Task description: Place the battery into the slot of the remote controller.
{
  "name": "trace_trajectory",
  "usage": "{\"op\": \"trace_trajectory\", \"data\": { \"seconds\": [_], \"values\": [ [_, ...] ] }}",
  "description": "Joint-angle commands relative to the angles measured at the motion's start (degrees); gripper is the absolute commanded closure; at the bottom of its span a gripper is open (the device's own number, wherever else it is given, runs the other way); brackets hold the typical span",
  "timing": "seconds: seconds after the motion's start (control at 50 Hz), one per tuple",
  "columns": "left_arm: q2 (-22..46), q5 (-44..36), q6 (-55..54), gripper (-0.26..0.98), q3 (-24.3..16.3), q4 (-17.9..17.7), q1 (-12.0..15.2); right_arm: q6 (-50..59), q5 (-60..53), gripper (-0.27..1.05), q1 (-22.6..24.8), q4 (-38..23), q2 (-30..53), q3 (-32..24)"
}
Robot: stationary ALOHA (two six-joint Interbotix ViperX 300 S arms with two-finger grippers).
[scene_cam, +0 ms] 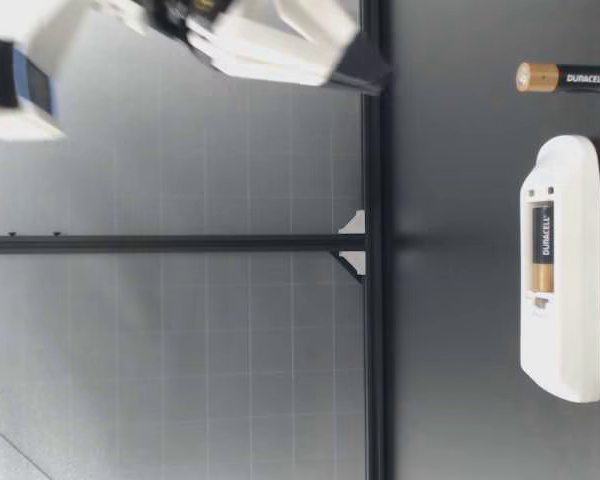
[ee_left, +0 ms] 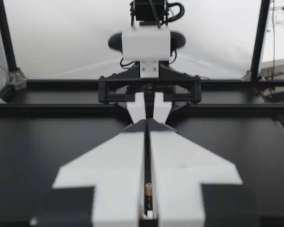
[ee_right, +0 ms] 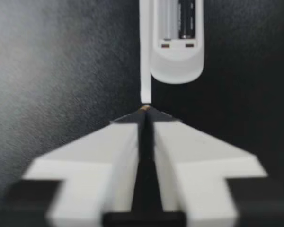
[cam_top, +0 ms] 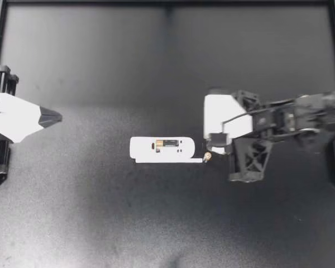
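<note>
A white remote (cam_top: 145, 148) lies face down mid-table with one battery (cam_top: 166, 144) seated in its slot. A second battery (cam_top: 207, 157) stands on end just off the remote's rounded end, gold tip up (scene_cam: 565, 77), with nothing gripping it. My right gripper (cam_top: 212, 144) hangs above that battery, fingers nearly together and empty; the low view shows clear air between its tip (scene_cam: 375, 72) and the gold cap. In the right wrist view the gold cap (ee_right: 144, 108) peeks out past the gripper (ee_right: 145, 111). My left gripper (cam_top: 58, 116) is shut and empty at the table's left edge.
A thin white cover strip (cam_top: 167, 161) lies along the remote's side, reaching almost to the standing battery. Black frame rails (cam_top: 167, 4) run round the dark table. The right arm's body (ee_left: 150, 42) faces my left gripper across the table.
</note>
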Motion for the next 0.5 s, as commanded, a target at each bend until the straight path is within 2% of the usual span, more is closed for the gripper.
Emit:
{"op": "trace_trajectory", "data": {
  "seconds": [0.0, 0.08, 0.48],
  "values": [
    [0.44, -0.35, -0.09, 0.90, -0.53, 0.00, 0.18, -0.09, 0.18, 0.41, -0.26, -0.09, 1.23, -1.49],
    [0.44, -0.35, -0.09, 0.90, -0.44, 0.00, 0.18, -0.26, 0.09, 0.33, -0.26, -0.09, 2.72, -1.67],
    [0.62, -0.26, -0.18, 0.90, -0.35, 0.00, 0.18, -0.62, -1.49, 0.33, -0.26, -0.09, 7.65, -1.67]
  ]
}}
